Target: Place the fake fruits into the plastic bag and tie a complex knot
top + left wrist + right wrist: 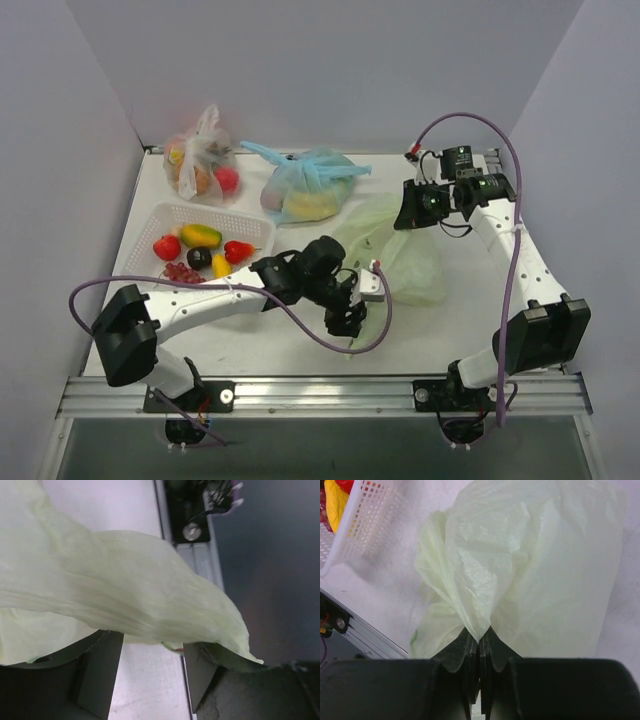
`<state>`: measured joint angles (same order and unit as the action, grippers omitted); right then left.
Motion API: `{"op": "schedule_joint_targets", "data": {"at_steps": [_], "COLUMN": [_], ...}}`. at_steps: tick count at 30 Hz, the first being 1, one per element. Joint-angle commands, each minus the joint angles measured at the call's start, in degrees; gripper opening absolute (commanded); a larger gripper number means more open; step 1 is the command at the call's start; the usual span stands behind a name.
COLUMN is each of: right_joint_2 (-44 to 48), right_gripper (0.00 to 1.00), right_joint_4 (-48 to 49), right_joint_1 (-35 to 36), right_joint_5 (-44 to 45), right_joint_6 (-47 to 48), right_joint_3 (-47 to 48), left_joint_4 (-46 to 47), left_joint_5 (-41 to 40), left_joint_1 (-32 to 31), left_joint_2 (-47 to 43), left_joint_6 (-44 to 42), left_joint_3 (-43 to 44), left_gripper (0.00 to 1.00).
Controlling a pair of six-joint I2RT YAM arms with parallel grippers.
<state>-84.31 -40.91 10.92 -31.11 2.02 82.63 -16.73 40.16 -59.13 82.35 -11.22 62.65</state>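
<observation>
The fake fruits (203, 247) lie in the white basket (158, 214) at the left, and others are already bagged. The left gripper (346, 316) has its jaws apart, with the near edge of the plastic bag (405, 255) draped across its fingertips. It should close on one layer only. The right gripper (414, 207) is clamped tight on the bag's far edge. Drawing the two grips apart would likely open the mouth.

Soft, even light falls from overhead, so the white table (430, 340) is bright with no hard glare, and the shadows under the arms are faint and short. The top view is sharp. Up close the plastic bag (125, 580) looks washed out and slightly soft. The left fingers (95, 675) are dark and blurred, the right fingers (455, 655) murkier still.
</observation>
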Motion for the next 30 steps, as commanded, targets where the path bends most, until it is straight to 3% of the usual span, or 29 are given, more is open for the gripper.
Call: {"op": "schedule_joint_targets", "data": {"at_steps": [1,3,7,9,14,16,20,21,24,27,30], "right_joint_2": [-0.76,-0.33,2.39,4.59,8.55,8.73,8.03,7.94,7.67,7.15,6.88], "right_gripper": [0.00,0.00,0.00,0.00,0.00,0.00,0.00,0.00,0.00,0.00,0.00], "right_joint_4": [0.30,0.39,0.74,0.65,1.53,2.05,3.02,3.20,4.60,5.92,7.33], "right_joint_1": [0.33,0.33,2.08,5.40,12.19,13.43,13.78,13.69,13.52,13.08,11.50], "right_joint_5": [-2.89,-4.29,-9.04,-9.32,-3.96,-2.82,0.43,0.87,2.71,5.09,6.24], "right_joint_6": [0.16,0.87,7.02,13.34,21.00,21.01,18.29,17.76,14.95,11.35,6.52], "right_joint_3": [3.94,3.33,0.18,-1.32,-5.98,-6.34,-6.60,-6.69,-7.30,-8.01,-8.62], "left_joint_4": [-5.50,-4.29,-0.85,-0.93,-1.45,-4.53,-9.53,-12.85,-20.24,-25.35,-26.68], "left_joint_5": [-16.64,-18.45,-21.52,-25.63,-26.89,-26.63,-20.42,-18.65,-12.66,-12.65,-12.22], "left_joint_1": [0.67,1.47,8.05,9.12,14.73,17.89,30.72,37.10,46.61,53.65,56.58], "left_joint_2": [5.36,4.32,-5.67,-8.50,-16.25,-17.91,-21.52,-22.48,-23.19,-22.67,-20.48], "left_joint_6": [-6.10,-5.66,-5.65,-7.40,-4.43,-1.70,0.59,0.07,-5.27,-9.33,-9.95], "left_joint_3": [6.67,5.91,1.95,1.60,0.89,0.55,-1.74,-1.74,-2.18,-3.67,-5.26], "left_gripper": [0.67,0.69,0.85,0.86,0.89,0.89,0.91,0.91,0.92,0.92,0.93]}}
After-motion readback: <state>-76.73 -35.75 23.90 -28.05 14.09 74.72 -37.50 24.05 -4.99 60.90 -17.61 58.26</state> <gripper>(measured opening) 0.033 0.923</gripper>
